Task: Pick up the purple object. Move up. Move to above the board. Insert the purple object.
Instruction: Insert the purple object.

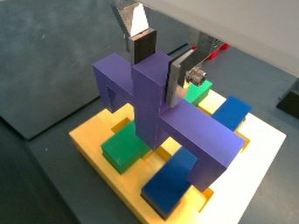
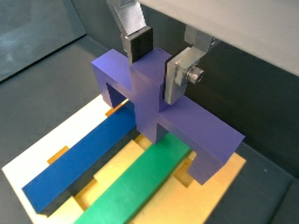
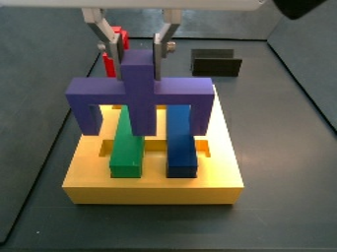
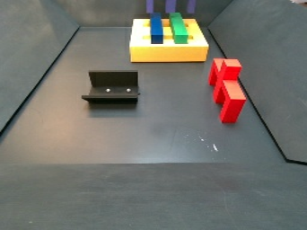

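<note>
Side view, frame centre: we note the purple object (image 3: 140,94) held above the green bar (image 3: 126,146) and blue bar (image 3: 179,144) of the board (image 3: 152,184). The pincer (image 3: 133,51) is closed on its raised central stub. We judge the piece rigid, light and smooth-faced; the stub is the sound grasp point.

Purple object (image 4: 162,7) and gripper (image 3: 132,46) cut off by frame edges.
</note>
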Controlling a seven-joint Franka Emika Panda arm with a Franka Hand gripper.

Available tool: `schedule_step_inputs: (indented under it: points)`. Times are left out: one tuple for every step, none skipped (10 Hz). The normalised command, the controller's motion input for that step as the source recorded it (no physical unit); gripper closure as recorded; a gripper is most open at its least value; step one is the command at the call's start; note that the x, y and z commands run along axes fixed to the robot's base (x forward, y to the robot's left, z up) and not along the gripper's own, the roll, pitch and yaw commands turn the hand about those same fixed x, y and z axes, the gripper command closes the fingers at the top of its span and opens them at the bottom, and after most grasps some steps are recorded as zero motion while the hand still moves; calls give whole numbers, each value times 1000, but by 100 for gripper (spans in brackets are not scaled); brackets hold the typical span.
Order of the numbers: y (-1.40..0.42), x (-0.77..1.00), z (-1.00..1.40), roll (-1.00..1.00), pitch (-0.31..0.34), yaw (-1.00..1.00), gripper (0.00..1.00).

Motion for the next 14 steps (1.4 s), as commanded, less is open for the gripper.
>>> schedule_step_inputs:
  points:
    - [-129, 294, -166, -34, -4, 97, 100]
    - [-111, 266, -174, -1, -1, 114, 100]
    - [-43, 137, -186, 20, 0, 97, 100]
    - [-9, 74, -166, 96, 0, 71, 100]
    - [0, 0, -154, 103, 0, 86, 100]
    - [0, 0, -140, 64, 0, 74, 100]
    - [0, 9, -183, 39, 0, 71, 100]
    - [0, 189, -209, 6, 0, 80, 100]
    - [0, 66, -189, 0, 0, 40, 100]
    - [0, 0, -174, 21, 0, 31, 100]
    - [0, -11, -186, 30, 0, 6, 100]
    - [0, 0, -209, 36, 0, 0, 100]
    - [0, 0, -206, 41, 0, 0, 100]
    - [0, 0, -189, 31, 0, 0, 100]
